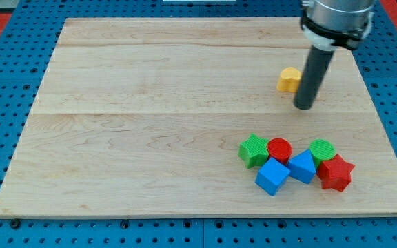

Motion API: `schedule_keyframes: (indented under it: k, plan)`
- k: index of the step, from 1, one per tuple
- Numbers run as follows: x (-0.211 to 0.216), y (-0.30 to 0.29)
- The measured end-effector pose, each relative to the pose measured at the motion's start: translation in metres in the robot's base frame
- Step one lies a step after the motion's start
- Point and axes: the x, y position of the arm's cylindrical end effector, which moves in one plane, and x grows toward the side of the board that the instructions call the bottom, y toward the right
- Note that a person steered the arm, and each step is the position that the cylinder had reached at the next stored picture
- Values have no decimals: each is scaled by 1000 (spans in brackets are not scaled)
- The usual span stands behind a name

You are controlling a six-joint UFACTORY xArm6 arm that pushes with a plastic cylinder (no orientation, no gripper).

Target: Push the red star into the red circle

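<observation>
Since my tip is a bare rod holding nothing, upper right beside the yellow block, the light, rigid red star, lower right, needs a leftward shove from its right toward the red circle.

My tip hangs upright from the arm at the view's upper right.

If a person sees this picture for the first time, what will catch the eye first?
Probably the tight cluster of blocks at the view's lower right: green star, red circle, blue cube, blue triangle, green circle, red star. Above it, my tip stands just right of a lone yellow block.
</observation>
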Motion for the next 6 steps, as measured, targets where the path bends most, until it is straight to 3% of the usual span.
schedule_keyframes:
  k: [1, 3, 4, 6]
  plan:
    - [14, 94]
    - [113, 122]
    - [145, 92]
    - [158, -19]
